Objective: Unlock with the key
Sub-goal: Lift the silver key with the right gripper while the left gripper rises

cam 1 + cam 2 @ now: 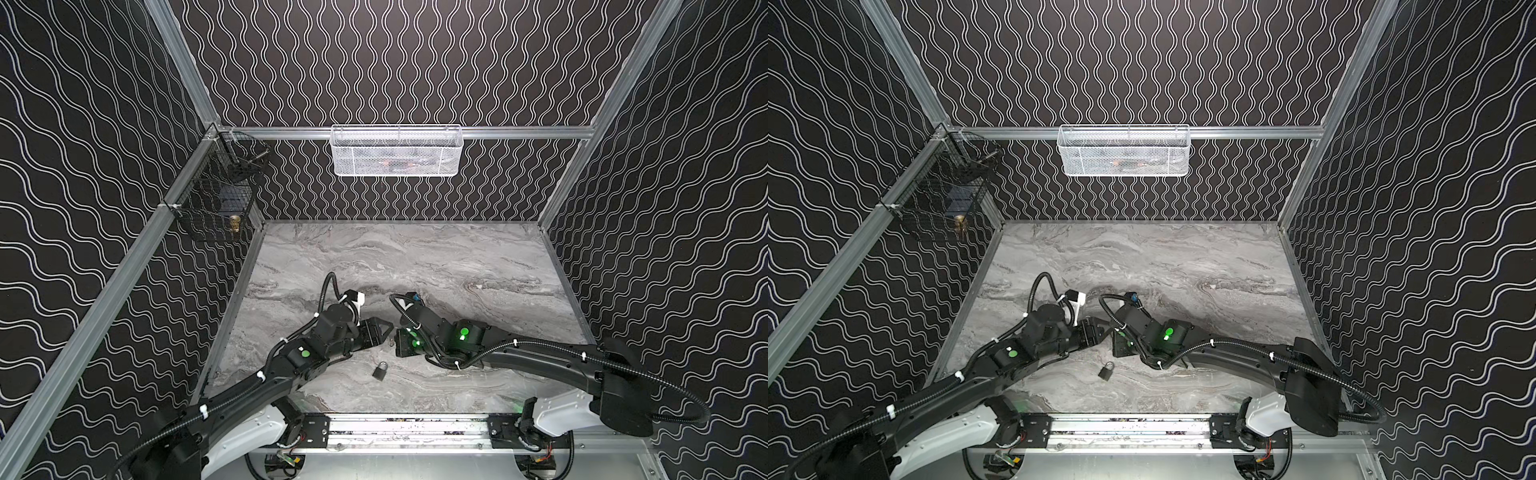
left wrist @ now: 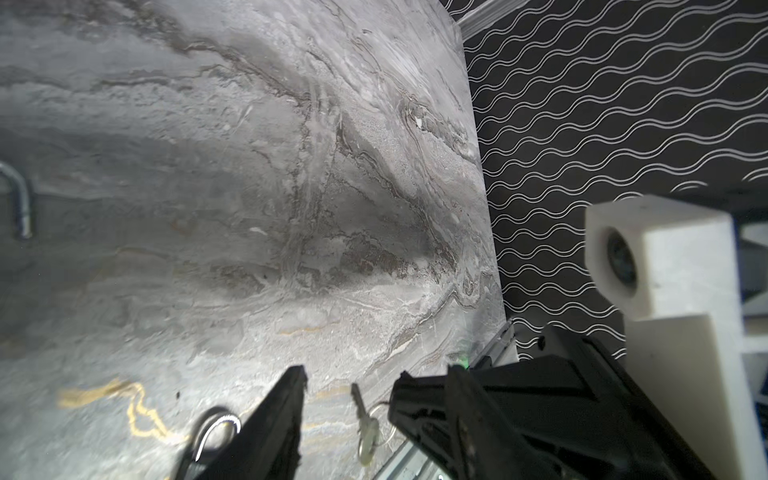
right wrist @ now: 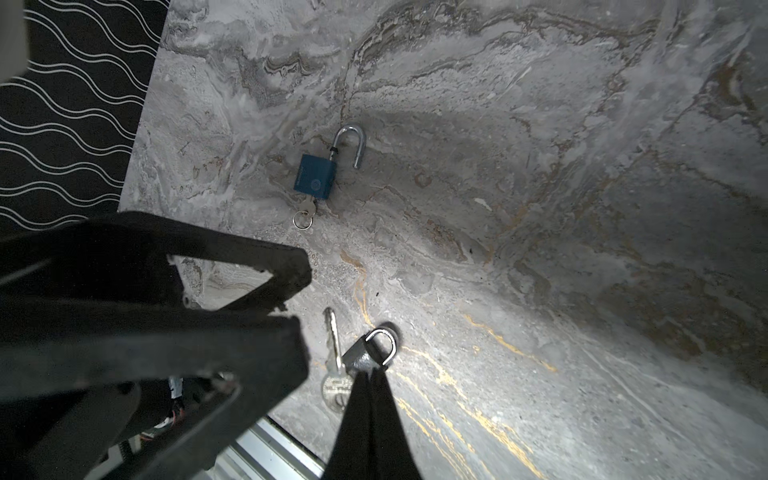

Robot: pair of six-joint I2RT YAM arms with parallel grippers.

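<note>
Clutter check: blue padlock (image 3: 314,178) lies well beyond the grey padlock (image 3: 357,357), shackle swung open, second key (image 3: 306,208) in its keyway. White mesh basket (image 1: 397,151) and black wire basket (image 1: 216,195) hang on the walls, far from the grey padlock. Loose key (image 3: 331,345) is held well above the marble tabletop (image 3: 540,208), at the right gripper's tips, on the side facing the left gripper (image 2: 351,378). Long axis runs bow to blade, blade tip toward the blue padlock, bow back toward the right gripper (image 3: 368,378). Left gripper straddles the key: fingers parted, gap on both sides, nothing grasped; one finger hides the grey padlock's body in the left wrist view. Right gripper's fingers are clamped together on the key's bow, tips over the grey padlock's body.
</note>
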